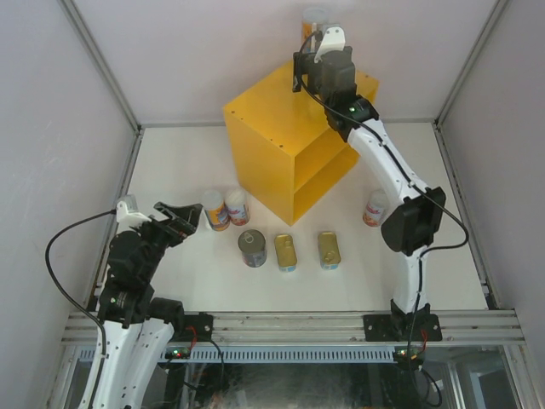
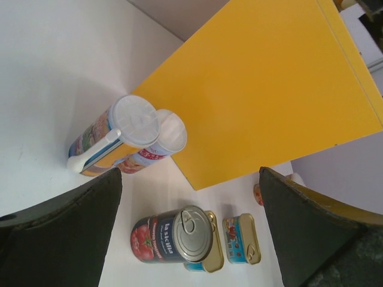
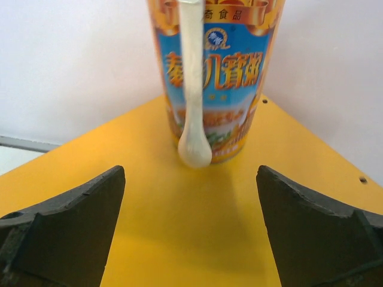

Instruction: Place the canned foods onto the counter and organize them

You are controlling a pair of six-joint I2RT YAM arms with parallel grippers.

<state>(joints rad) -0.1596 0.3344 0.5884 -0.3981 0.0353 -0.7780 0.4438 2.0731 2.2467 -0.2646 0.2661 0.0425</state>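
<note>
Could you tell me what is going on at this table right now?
The right gripper is open over the far corner of the yellow counter, facing a tall can that stands upright on its top, not gripped. The left gripper is open too, aimed at a pair of tall cans side by side on the white table. A round tin, two flat tins and another tall can are not yet placed.
</note>
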